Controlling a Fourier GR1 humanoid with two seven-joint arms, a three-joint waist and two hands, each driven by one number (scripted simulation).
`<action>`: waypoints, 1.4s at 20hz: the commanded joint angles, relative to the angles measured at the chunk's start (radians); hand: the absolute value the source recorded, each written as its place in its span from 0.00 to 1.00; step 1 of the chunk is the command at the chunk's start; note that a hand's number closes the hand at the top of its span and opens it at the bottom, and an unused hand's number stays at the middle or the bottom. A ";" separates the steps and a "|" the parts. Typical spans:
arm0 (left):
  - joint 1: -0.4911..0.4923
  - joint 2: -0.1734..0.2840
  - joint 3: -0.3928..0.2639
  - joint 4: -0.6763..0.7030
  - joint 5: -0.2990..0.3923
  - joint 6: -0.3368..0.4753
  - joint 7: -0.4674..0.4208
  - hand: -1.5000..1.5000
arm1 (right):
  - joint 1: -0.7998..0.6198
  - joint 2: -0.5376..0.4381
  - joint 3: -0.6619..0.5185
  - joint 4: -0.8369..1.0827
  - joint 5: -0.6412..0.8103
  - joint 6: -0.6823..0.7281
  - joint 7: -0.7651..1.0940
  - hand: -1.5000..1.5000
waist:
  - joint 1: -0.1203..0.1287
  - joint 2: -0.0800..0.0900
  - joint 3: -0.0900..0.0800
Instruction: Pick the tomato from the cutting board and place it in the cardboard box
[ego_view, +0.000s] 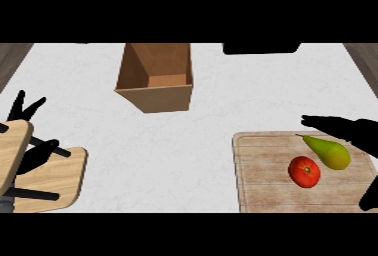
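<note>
A wooden cutting board (269, 172) is seen at the near right of a white counter (184, 150). On it, a red tomato (304, 171) lies just beside a green pear (329, 152). The right hand (347, 127) is held above the board's far edge, fingers straight and spread, touching nothing. The left hand (26, 112) is shown at the left edge, fingers straight. An open cardboard box (155, 92) is placed farther back

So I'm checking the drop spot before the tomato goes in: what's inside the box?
The box is open, and the brown inner walls and floor that show hold nothing. Its near wall hides the front part of the floor, so that part can't be checked.
</note>
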 joint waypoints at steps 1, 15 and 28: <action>0.014 -0.195 -0.082 0.004 0.189 -0.097 0.058 0.50 | 0.012 0.022 0.027 -0.035 0.029 -0.016 0.050 0.00 | -0.020 0.017 -0.032; 0.024 -0.219 -0.018 0.011 0.177 -0.147 0.017 0.50 | 0.049 0.052 0.062 -0.024 0.106 -0.054 0.098 0.00 | -0.009 0.021 -0.030; 0.052 -0.253 0.011 0.020 0.134 -0.184 -0.018 0.50 | 0.075 0.125 0.106 -0.012 0.161 -0.105 0.123 0.00 | 0.001 0.022 -0.030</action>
